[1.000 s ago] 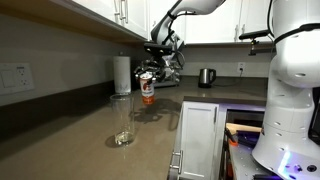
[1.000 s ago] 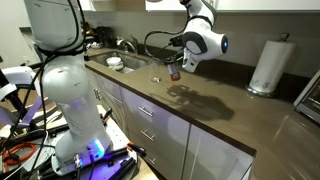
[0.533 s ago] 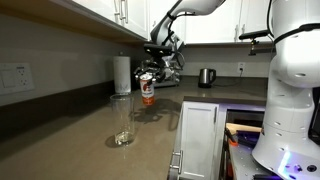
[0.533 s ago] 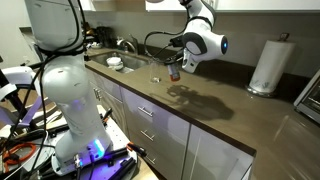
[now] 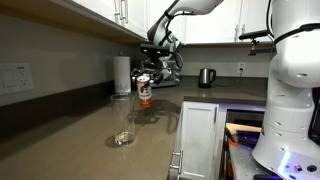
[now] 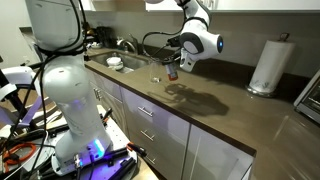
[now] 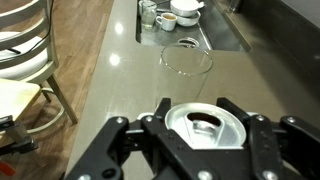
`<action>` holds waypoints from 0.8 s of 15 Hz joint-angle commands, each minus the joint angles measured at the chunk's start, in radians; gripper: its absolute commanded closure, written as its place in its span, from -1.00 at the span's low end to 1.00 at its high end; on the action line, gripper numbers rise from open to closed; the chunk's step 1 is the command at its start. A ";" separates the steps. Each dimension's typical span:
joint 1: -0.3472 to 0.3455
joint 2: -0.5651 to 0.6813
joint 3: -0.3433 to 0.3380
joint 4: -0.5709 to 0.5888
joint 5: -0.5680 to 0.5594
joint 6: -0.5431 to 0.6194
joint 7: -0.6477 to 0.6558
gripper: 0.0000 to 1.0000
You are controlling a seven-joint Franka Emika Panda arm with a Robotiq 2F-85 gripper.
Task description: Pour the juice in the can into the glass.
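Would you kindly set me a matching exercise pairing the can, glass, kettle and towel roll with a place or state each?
1. can
2. glass
3. kettle
4. towel roll

A. white, upright
B. held in the gripper above the counter
C. clear, standing on the counter
D. steel, far back

Pairs: 1-B, 2-C, 3-D, 4-A.
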 commanded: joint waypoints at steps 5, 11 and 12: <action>0.043 -0.047 0.024 -0.005 -0.045 0.077 0.098 0.47; 0.061 -0.093 0.053 -0.015 -0.072 0.067 0.153 0.47; 0.064 -0.101 0.058 -0.015 -0.074 0.066 0.158 0.47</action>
